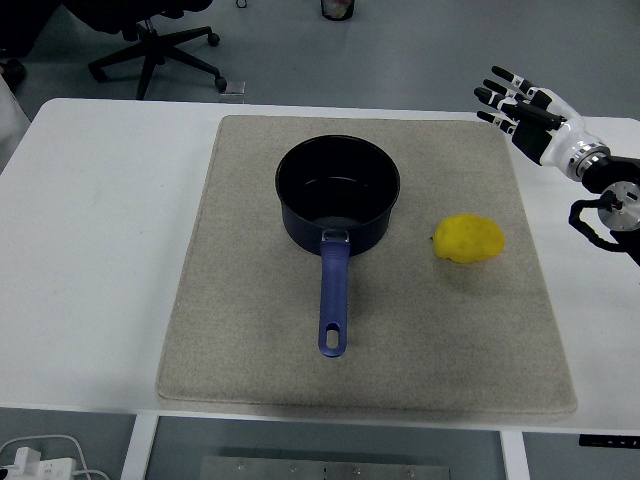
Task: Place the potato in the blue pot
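A yellow potato (469,238) lies on the grey mat (250,330), to the right of the blue pot (337,195). The pot stands empty near the mat's middle, its blue handle (333,300) pointing toward the near edge. My right hand (520,112) hovers over the table's far right, up and to the right of the potato and well apart from it, fingers spread and holding nothing. The left arm does not show.
The white table (100,250) extends around the mat on both sides. An office chair (160,45) stands on the floor beyond the far edge. Cables and a plug (35,460) show below the near left corner.
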You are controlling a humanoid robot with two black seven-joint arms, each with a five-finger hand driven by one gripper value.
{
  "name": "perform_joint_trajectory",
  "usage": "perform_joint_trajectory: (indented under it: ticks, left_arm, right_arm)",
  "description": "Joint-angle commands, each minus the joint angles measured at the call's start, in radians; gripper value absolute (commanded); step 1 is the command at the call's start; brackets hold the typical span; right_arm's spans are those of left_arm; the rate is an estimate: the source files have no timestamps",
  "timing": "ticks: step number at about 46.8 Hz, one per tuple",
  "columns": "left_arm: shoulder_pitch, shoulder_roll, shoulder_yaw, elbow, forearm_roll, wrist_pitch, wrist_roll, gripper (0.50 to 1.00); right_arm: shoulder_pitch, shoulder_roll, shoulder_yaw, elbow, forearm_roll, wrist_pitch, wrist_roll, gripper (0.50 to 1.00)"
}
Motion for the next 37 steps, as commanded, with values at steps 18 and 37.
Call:
perform_joint_trajectory:
  ticks: [18,37]
  left_arm:
    - [-0.001,0.000,0.000,0.001,0.000,0.000,0.000,0.996]
    - [0.000,0.000,0.000,0.001,0.000,0.000,0.000,0.996]
  right_arm:
    - [0.040,0.000,-0.013,0.003,-0.079,0.009,0.000,0.930]
    - [0.059,0.003,-0.014,0.009,-0.206,0.055,-0.002,0.930]
